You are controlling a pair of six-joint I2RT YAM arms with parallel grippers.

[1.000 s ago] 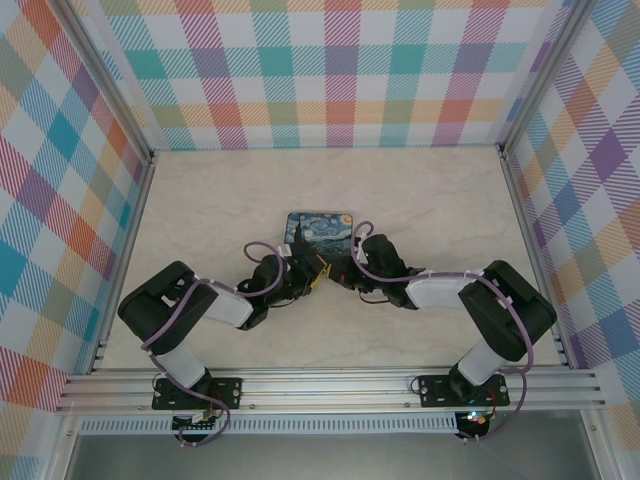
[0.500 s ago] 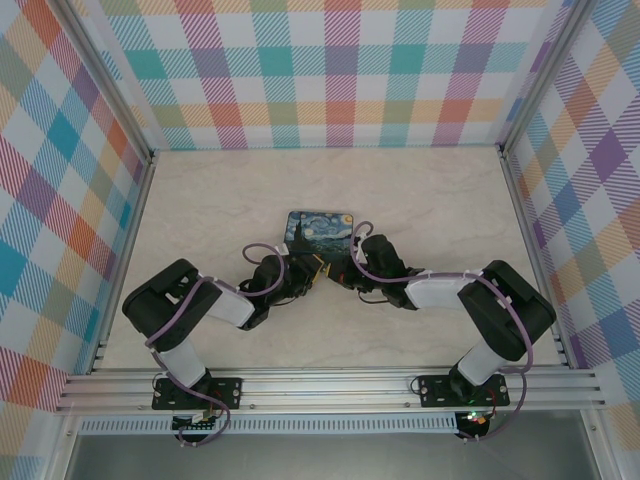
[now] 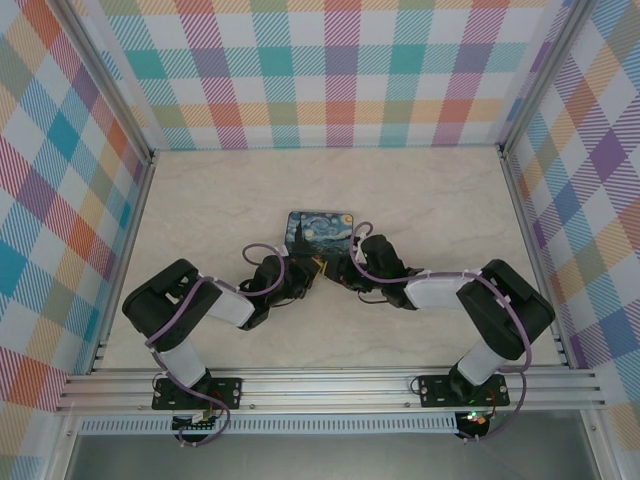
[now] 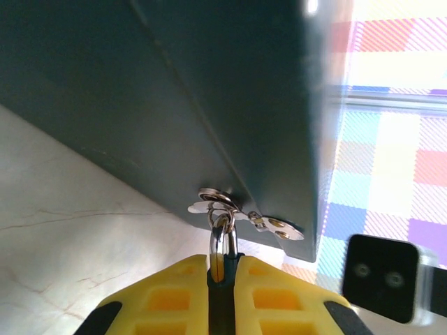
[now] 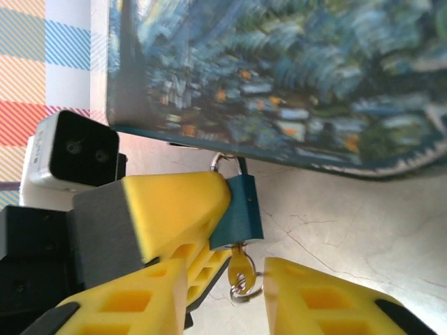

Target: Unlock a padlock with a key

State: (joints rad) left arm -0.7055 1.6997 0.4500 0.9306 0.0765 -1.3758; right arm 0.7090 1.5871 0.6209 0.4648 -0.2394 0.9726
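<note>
The pale stone table [image 3: 200, 200] is the biggest thing here, and on it sits the painted box [image 3: 320, 226] with blue and yellow swirls. Both arms reach to the near side of the box and meet there. The left gripper [image 3: 309, 272] has its yellow fingers [image 4: 167, 296] squeezed shut on the padlock [image 5: 238, 209], holding the little blue body by its sides. The right gripper [image 3: 336, 270] has its jaws apart and pinches nothing.

The padlock hangs off the box's near edge. Its thin silver shackle [image 4: 222, 241] goes through the metal loop [image 4: 216, 198] on the box. So the shackle end points at the box, and the keyhole end points away, straight at the right gripper. The key [image 5: 242, 267] sticks out of that end and looks to be in the keyhole already. It runs the same way as the padlock's long side. It sits in the gap between the open right jaws, with its tiny ring [image 5: 244, 289] at the tip. I think the right gripper is the one to close on the key and turn it, while the left one holds the padlock firm
</note>
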